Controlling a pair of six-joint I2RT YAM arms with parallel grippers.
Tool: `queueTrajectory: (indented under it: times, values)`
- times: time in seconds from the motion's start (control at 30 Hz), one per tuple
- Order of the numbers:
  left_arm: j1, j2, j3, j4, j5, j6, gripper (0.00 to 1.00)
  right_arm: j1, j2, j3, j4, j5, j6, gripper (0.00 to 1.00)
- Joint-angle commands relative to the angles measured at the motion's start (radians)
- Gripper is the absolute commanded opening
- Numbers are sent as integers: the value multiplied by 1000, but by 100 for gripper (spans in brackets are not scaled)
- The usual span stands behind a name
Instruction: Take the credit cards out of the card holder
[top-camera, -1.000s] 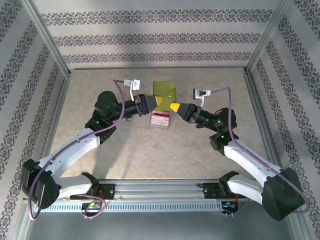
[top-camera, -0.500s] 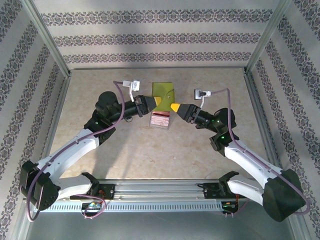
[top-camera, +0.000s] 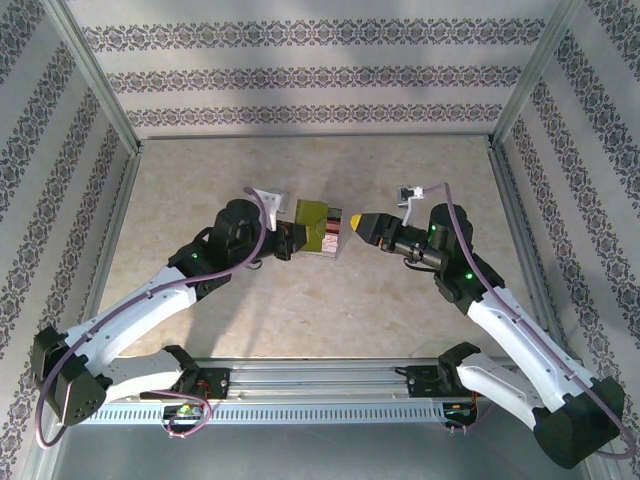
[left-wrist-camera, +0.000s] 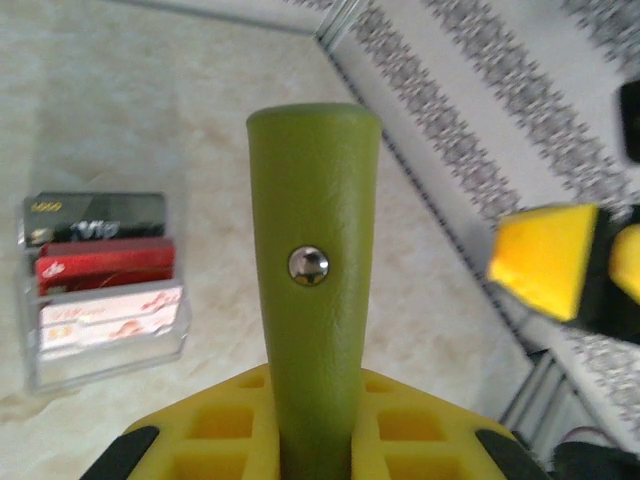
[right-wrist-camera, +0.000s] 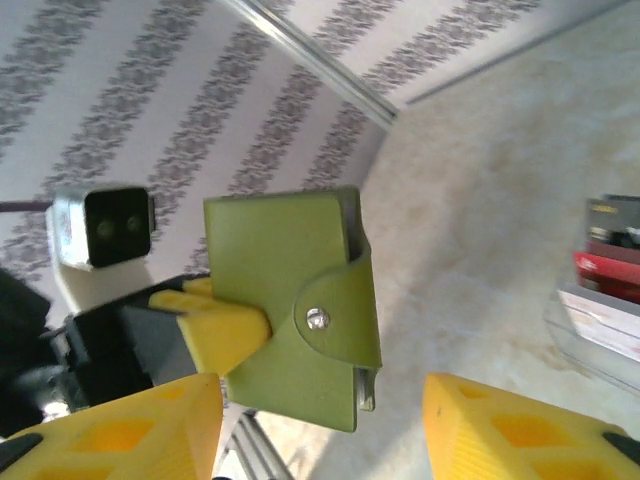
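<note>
The olive-green card holder (top-camera: 312, 214) hangs above the table, its flap snapped closed over a metal stud. My left gripper (top-camera: 297, 232) is shut on one edge of it. In the left wrist view the card holder (left-wrist-camera: 314, 270) stands edge-on between the yellow fingers (left-wrist-camera: 205, 420). In the right wrist view its flat face (right-wrist-camera: 285, 290) is turned to the camera, with a grey inner edge peeking out at the right side. My right gripper (top-camera: 352, 224) is open just right of the holder, not touching it. The credit cards are in the clear plastic tray on the table.
A clear plastic tray (top-camera: 328, 242) sits on the table just below the held holder; in the left wrist view the tray (left-wrist-camera: 100, 345) shows black, red and white-and-red contents. Patterned walls and metal posts ring the marbled table (top-camera: 300, 310).
The right gripper has opened, let go of the holder and drawn back to the right. The left gripper has lowered the holder and carried it nearer, over the tray.
</note>
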Motion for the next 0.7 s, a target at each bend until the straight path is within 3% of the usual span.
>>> queueTrajectory:
  times: [0.0, 0.27, 0.67]
  values:
    - [-43, 23, 26, -57, -113, 70, 0, 30, 43, 67, -218, 51, -23, 53]
    - [-98, 81, 42, -52, -149, 76, 0, 118, 180, 145, -271, 81, 16, 50]
    - [-108, 115, 48, -20, -124, 73, 0, 180, 269, 175, -263, 175, 17, 46]
